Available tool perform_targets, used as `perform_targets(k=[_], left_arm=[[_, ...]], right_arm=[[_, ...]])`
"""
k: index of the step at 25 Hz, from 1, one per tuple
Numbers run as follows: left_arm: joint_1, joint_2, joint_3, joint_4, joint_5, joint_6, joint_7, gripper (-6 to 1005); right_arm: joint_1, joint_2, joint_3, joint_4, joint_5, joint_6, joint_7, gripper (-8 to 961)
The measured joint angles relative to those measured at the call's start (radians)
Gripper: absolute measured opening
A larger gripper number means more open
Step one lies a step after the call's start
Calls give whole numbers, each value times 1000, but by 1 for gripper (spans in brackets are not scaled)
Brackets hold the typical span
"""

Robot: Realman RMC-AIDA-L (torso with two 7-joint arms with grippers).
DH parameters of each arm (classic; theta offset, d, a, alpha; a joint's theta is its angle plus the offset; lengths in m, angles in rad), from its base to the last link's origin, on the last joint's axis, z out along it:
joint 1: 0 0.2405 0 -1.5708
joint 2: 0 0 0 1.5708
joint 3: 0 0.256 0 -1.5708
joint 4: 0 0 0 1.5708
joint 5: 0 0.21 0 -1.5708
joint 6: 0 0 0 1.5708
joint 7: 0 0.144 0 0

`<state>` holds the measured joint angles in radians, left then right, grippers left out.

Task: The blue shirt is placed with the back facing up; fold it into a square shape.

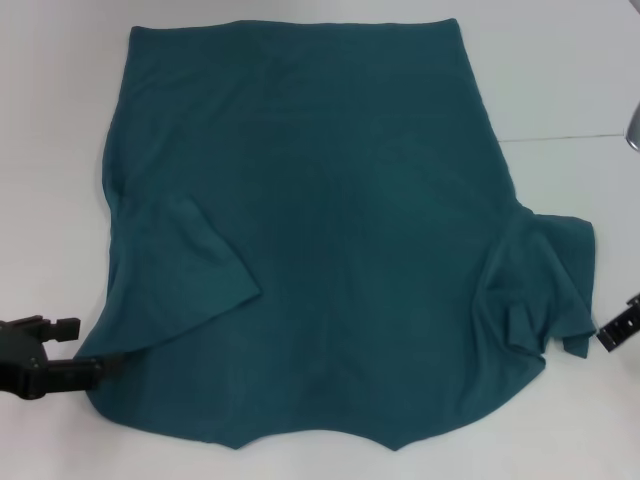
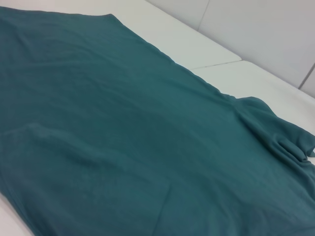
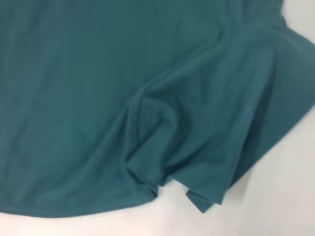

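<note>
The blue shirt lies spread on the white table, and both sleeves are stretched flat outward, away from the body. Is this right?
Not quite. The blue shirt does lie spread on the white table, but the head view shows the left sleeve folded inward over the body, and the right sleeve bunched and creased, not flat.

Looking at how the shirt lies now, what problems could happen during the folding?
1. The right sleeve of the blue shirt is bunched and wrinkled; a fold over it could trap a lump.
2. The left sleeve already lies over the body at an angle, so the edges may end uneven.
3. The left gripper hovers over the left shoulder edge and might drag it.
</note>
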<state>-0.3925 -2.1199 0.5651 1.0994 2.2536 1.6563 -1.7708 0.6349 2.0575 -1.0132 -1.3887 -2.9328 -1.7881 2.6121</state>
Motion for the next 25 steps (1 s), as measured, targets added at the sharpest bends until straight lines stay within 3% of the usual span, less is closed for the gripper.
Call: perform_targets(k=[12,18,25], left_arm=[[-3,-2,-1,-9,0,-15,3,934],[-10,-1,0,-30,0,-25,3,933],[-13,1,1,-39,0,-35,2,933]], right_arm=[[-24,-14,-40,156,-2,168,12,884],[-16,-34,-92,244,-1,239,38,882],[-10,-29,-99,262,0,287,39,882]])
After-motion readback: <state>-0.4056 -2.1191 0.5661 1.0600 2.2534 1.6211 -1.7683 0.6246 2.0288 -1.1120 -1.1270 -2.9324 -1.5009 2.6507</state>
